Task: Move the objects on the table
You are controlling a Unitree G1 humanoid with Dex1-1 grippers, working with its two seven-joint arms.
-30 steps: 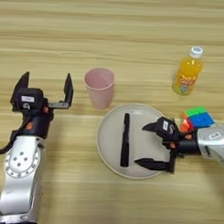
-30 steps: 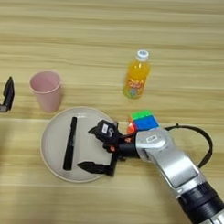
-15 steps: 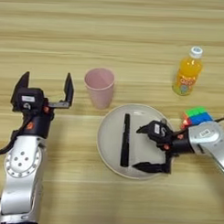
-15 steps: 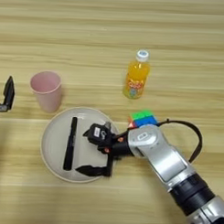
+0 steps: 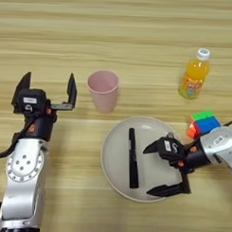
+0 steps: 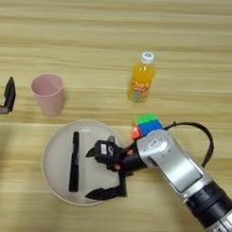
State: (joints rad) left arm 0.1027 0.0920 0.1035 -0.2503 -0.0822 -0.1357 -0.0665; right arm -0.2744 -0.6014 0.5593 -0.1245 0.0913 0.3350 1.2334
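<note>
The right gripper (image 5: 153, 170) hangs over the plate (image 5: 115, 174), fingers spread wide beside the black pen (image 5: 132, 158). The left gripper (image 5: 45, 87), also spread, sits idle left of the pink cup (image 5: 103, 91).

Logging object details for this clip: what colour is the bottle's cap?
White, on the orange-juice bottle; the right eye view shows it best.

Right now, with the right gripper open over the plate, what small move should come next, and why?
Probably slide the right gripper a little further left: its open fingers sit beside the black pen lying on the beige plate, not yet around it.
</note>
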